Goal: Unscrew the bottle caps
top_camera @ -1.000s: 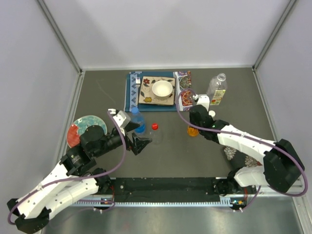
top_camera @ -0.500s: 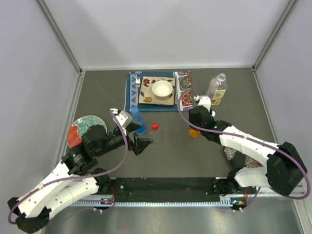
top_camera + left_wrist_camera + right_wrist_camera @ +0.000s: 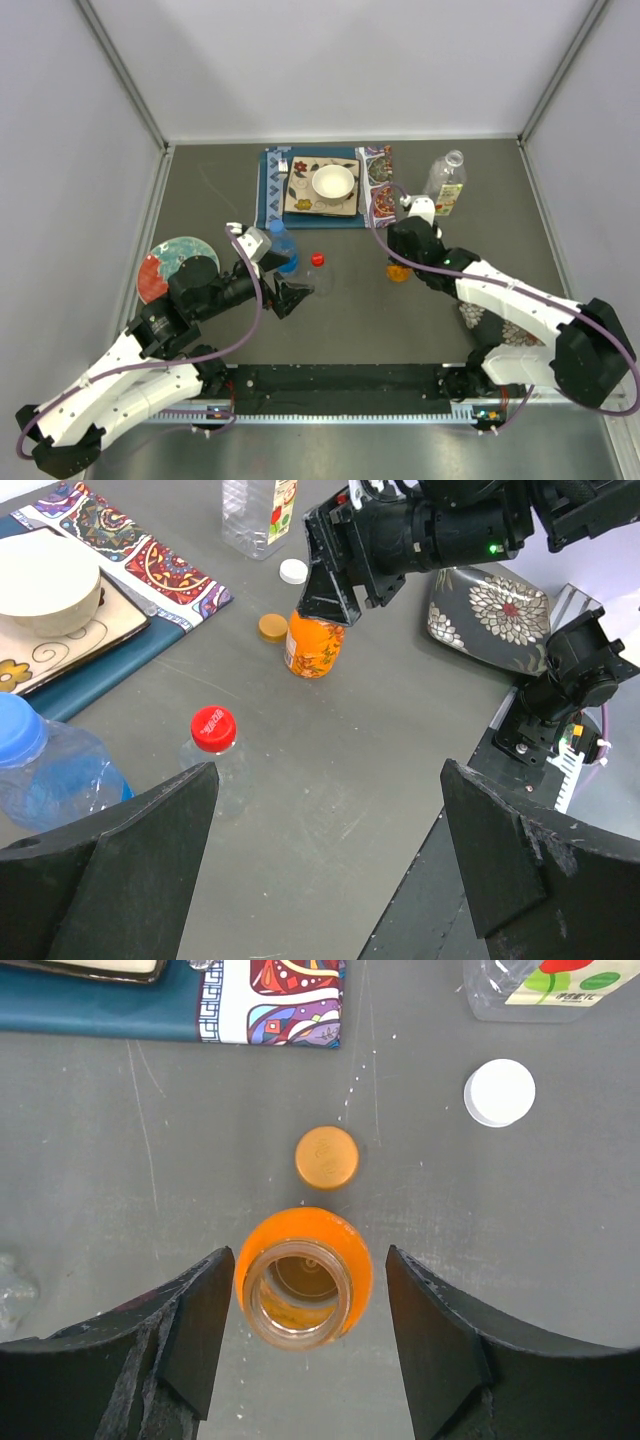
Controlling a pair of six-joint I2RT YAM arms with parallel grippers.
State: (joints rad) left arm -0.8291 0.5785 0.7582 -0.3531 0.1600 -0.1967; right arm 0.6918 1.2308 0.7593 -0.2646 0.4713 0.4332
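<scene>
Right end effector (image 3: 310,1265) apart, straddling uncapped orange plastic bottle (image 3: 303,1278); skewed lift could topple it. At bottle's 12 o'clock: round orange plastic cap (image 3: 326,1157). Left end effector (image 3: 328,810) apart.

This is looking like a robotics lab test cell. Plain pale wall panels (image 3: 340,70) are boxing in a dark grey worktop (image 3: 350,320) behind and to both sides of the white bowl (image 3: 333,182), and bare aluminium posts (image 3: 125,75) are running up the corners behind it. Nearer than the bowl, a left arm (image 3: 130,385) and a right arm (image 3: 510,300), both white and black, are sitting bolted by a black rail (image 3: 340,378), trailing purple cables (image 3: 257,295).
</scene>
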